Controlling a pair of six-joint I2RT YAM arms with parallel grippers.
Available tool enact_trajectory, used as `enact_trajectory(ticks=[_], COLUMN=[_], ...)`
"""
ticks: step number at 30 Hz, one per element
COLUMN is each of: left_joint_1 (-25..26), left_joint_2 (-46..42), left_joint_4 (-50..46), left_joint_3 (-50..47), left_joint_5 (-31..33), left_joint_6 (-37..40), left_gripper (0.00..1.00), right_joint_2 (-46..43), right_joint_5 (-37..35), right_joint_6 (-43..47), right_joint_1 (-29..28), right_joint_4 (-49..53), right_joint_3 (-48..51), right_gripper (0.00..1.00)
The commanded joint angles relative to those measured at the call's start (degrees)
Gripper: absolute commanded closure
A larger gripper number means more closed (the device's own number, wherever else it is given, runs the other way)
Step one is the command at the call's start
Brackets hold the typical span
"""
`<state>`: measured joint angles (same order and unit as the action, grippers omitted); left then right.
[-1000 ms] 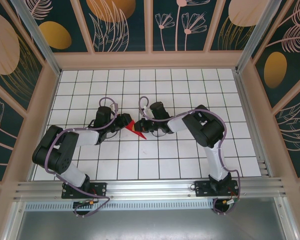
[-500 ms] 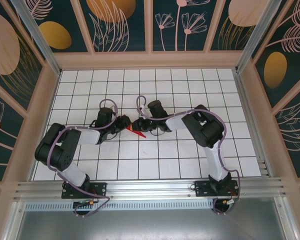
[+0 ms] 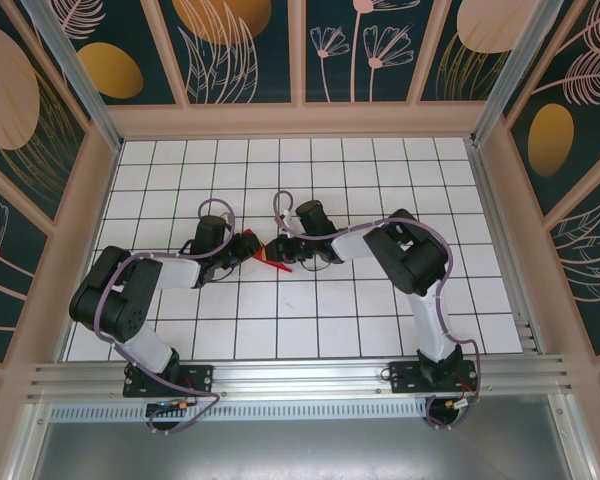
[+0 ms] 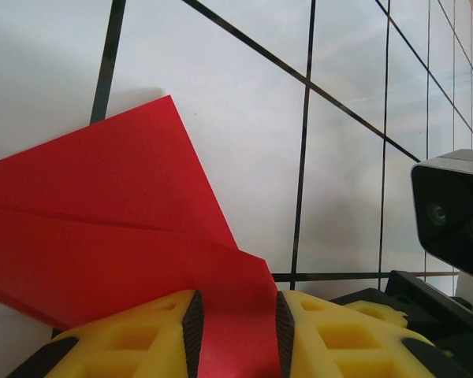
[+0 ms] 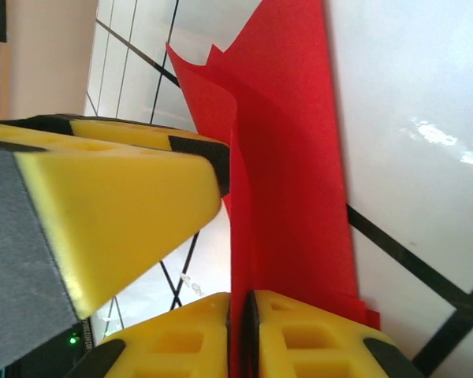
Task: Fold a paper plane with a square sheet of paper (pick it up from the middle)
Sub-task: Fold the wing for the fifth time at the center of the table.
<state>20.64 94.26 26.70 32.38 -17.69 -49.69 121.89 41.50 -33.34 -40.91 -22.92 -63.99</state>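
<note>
Two tools meet low over the worktop (image 3: 380, 330) in the top view: the left tool (image 3: 242, 247) is open at the folded red paper (image 3: 271, 259) lying between them, and the right tool pinches it.

On the left wrist, the left tool (image 4: 236, 319) clamps a curled flap that could slip out.

On the right wrist, the right tool (image 5: 240, 315) grips a thin edge of the red paper (image 5: 292, 157). A pull may tear it or skew the crease.

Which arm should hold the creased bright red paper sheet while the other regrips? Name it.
Likely right: right gripper pinches the red paper sheet tight; left gripper holds nothing, jaws wider.
</note>
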Motion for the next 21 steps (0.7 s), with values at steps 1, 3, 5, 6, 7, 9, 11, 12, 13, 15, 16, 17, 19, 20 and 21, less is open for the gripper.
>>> enact_trajectory(ticks=[1, 3, 5, 6, 7, 9, 11, 12, 13, 15, 16, 17, 19, 20, 21], left_joint_1=[0.19, 0.2, 0.25, 0.21, 0.19, 0.19, 0.2, 0.2, 0.2, 0.19, 0.19, 0.19, 0.19, 0.19, 0.21], left_joint_2=[0.17, 0.4, 0.4, 0.32, 0.22, 0.05, -0.28, -0.47, -0.77, -1.41, -1.81, -2.17, -2.8, -2.93, -3.03], left_joint_4=[-0.87, -0.86, -0.76, -0.76, -0.77, -0.94, -1.12, -1.15, -1.29, -1.38, -1.39, -1.39, -1.56, -1.63, -1.73], left_joint_3=[1.59, 1.95, 1.98, 2.06, 2.07, 2.03, 2.08, 2.07, 2.16, 2.16, 2.16, 2.25, 2.25, 2.21, 2.25], left_joint_5=[0.4, 0.2, 0.16, 0.12, 0.12, 0.11, 0.2, 0.18, 0.21, 0.21, 0.27, 0.36, 0.86, 0.98, 1.15], left_joint_6=[1.17, 1.21, 1.17, 1.17, 1.17, 1.15, 1.13, 1.13, 1.2, 1.26, 1.3, 1.43, 1.61, 1.71, 1.9], left_gripper=[0.67, 0.67, 0.67, 0.67, 0.67, 0.67, 0.67, 0.67, 0.67, 0.67, 0.67, 0.67, 0.67, 0.67, 0.67], right_joint_2=[1.25, 1.52, 1.77, 1.96, 2.12, 2.45, 2.7, 2.74, 2.87, 3.05, 3.21, 3.33, 3.54, 3.69, 3.84], right_joint_5=[-2.22, -3.41, -4.15, -4.45, -4.66, -5.27, -5.85, -6.11, -6.45, -6.93, -7.2, -7.3, -7.39, -7.4, -7.61], right_joint_6=[0.32, 0.51, 0.69, 0.82, 0.86, 1.15, 1.43, 1.6, 1.77, 1.94, 1.96, 1.89, 1.67, 1.53, 1.31], right_joint_1=[0.4, 0.41, 0.39, 0.4, 0.39, 0.39, 0.39, 0.39, 0.4, 0.39, 0.4, 0.39, 0.39, 0.35, 0.39], right_joint_4=[2.23, 3.15, 4.12, 4.65, 5.15, 6.15, 7.0, 7.47, 7.82, 8.52, 8.77, 8.92, 9.1, 9.19, 9.42], right_joint_3=[0.75, 0.81, 0.72, 0.54, 0.34, -0.16, -0.43, -0.51, -0.53, -0.56, -0.52, -0.54, -0.57, -0.61, -0.7], right_gripper=[0.89, 0.91, 0.93, 0.93, 0.94, 0.95, 0.95, 0.96, 0.95, 0.95, 0.96, 0.96, 0.96, 0.96, 0.96])
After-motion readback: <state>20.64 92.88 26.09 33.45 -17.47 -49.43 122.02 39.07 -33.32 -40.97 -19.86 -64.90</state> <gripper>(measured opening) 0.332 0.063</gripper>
